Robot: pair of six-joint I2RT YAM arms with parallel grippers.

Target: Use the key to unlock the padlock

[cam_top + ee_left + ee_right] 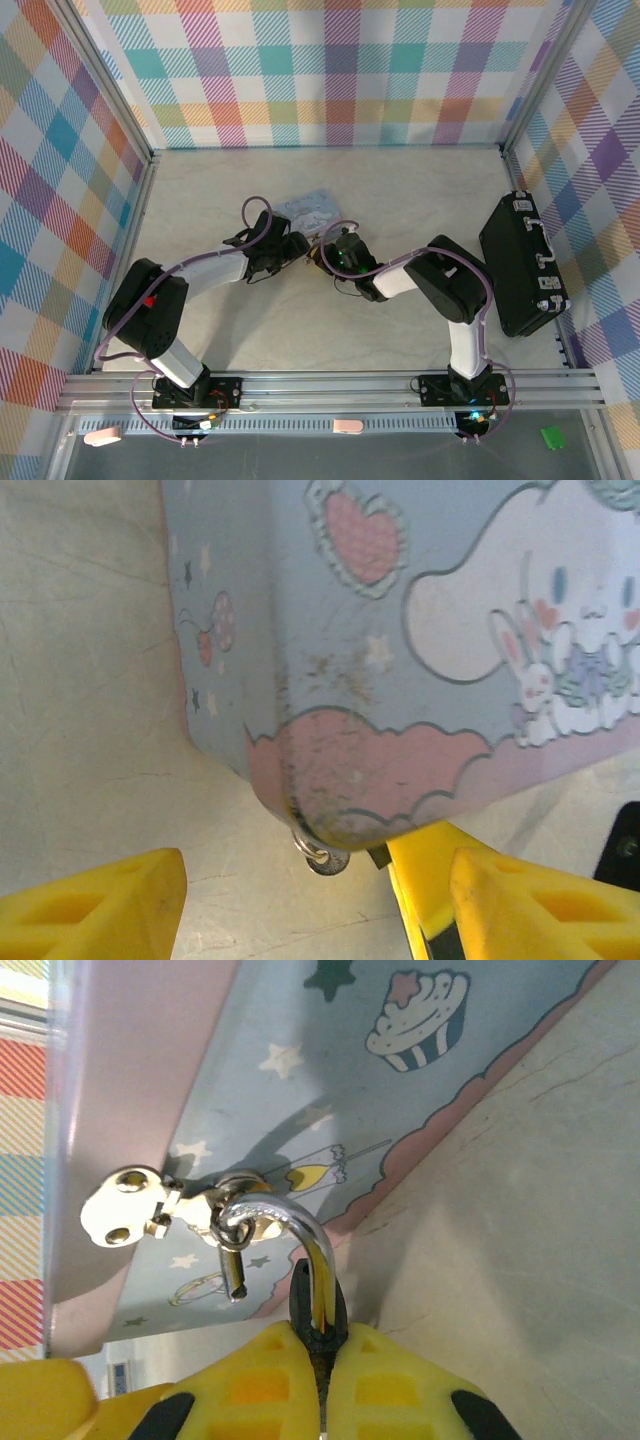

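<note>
While the left gripper (300, 905) stands open at the tin box (400, 630) corner, the right gripper (320, 1348) clamps the padlock (303, 1305)

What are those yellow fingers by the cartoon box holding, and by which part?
The right fingers pinch the tiny padlock by its silvery shackle, which is hooked through the clasp ring of the pale blue cartoon-printed tin box.

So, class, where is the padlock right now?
In the right wrist view, the padlock sits bottom centre, pinched in the right gripper, its shackle hooked through the latch on the tin box.
</note>
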